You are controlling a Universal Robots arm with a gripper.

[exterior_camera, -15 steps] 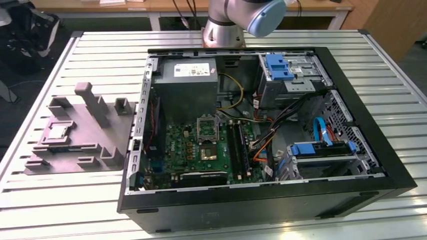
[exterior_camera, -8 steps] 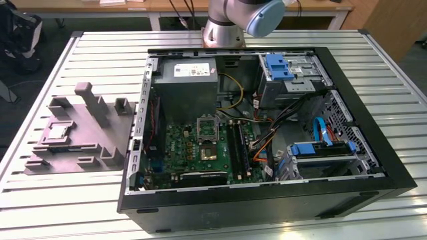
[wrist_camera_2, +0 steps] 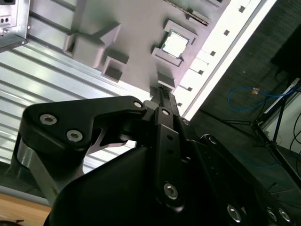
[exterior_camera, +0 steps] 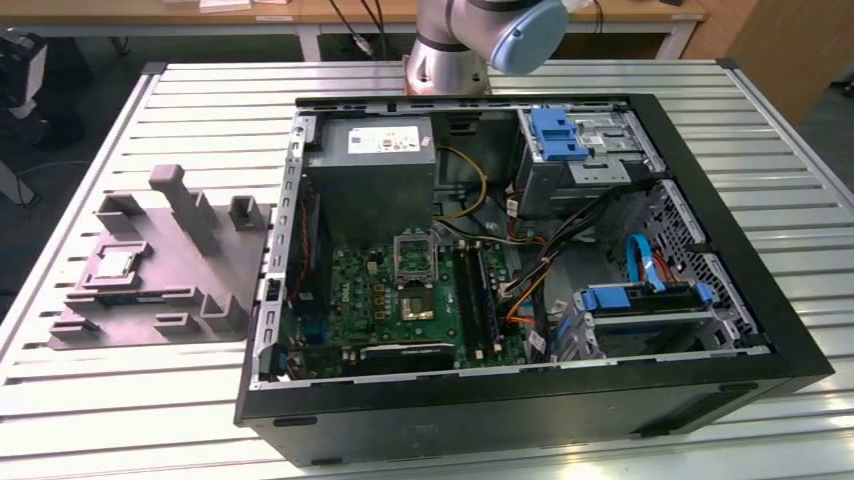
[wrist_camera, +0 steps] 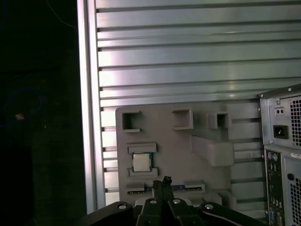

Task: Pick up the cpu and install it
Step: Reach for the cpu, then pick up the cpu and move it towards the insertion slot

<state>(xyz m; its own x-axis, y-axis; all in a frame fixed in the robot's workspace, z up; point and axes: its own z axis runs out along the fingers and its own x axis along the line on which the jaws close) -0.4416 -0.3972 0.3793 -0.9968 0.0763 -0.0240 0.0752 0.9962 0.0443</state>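
The end effector [wrist_camera: 162, 182] is pressed together and pinches nothing. It is well apart from the grey moulded fixture [exterior_camera: 140, 325]. The cpu [exterior_camera: 112, 263] lies flat in 1 square pocket of this fixture. The fixture is on the table [exterior_camera: 120, 410], at the exterior view's left of the open computer case [exterior_camera: 534, 425].

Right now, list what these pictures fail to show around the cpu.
cpu underside: hidden against the grey fixture, in both wrist views.
Strip of the grey fixture behind the gripper: covered, first wrist view.
Exterior view: motherboard socket too small to make out its pins.
Exterior view: arm cut by the top edge.
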